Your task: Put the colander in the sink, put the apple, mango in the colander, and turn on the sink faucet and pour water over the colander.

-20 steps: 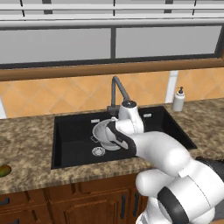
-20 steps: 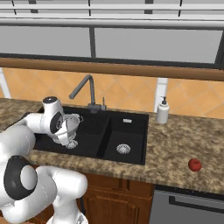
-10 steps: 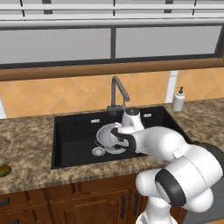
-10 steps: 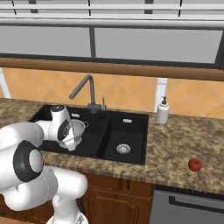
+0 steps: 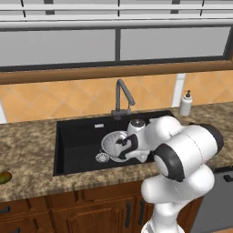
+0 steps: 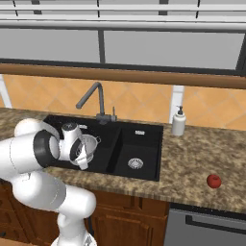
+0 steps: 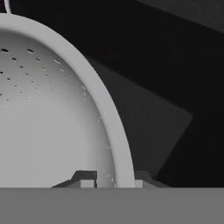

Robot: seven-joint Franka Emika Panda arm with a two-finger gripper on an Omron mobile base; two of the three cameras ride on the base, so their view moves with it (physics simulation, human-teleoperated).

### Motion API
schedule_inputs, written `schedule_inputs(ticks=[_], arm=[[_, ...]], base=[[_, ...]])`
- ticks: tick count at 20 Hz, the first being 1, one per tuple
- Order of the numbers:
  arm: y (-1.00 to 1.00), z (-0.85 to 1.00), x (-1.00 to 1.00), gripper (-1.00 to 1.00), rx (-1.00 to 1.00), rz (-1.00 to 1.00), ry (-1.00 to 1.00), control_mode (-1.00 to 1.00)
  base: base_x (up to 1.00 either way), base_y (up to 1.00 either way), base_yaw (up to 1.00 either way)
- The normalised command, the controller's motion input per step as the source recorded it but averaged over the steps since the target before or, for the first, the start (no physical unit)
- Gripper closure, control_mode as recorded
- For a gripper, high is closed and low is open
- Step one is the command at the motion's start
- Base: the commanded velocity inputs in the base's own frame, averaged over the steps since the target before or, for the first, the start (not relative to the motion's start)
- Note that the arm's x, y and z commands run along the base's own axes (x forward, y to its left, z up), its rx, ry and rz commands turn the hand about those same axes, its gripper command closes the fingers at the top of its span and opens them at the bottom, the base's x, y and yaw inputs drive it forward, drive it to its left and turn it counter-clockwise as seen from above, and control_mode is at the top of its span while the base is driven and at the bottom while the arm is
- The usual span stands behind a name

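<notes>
Hand view: tool (image 7: 114,178) pinching colander (image 5: 114,143) rim; colander lowered from above into sink (image 5: 75,141) basin; release pending.

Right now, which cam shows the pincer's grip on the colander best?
Hand view: the pincer is shut on the colander, one fingertip on each side of the rim. Left base view shows the colander in the sink but the grip small. In the right base view the arm covers most of it.

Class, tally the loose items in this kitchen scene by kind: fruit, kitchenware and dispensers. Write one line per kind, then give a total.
Fruit: 2 (apple, mango)
Kitchenware: 1 (colander)
Dispensers: 1 (soap dispenser)
Total: 4
</notes>
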Motion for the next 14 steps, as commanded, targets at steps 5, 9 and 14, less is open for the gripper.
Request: schedule_inputs(ticks=[5, 9, 14], arm=[[-0.18, -0.31, 0.26, 1.0, 0.0, 0.0, 0.0, -1.0], [-0.06, -0.41, 0.24, 1.0, 0.0, 0.0, 0.0, -1.0], [-0.18, -0.48, 0.25, 1.0, 0.0, 0.0, -0.03, -1.0]], base=[[0.0, 0.0, 0.0], [0.0, 0.0, 0.0], [0.0, 0.0, 0.0]])
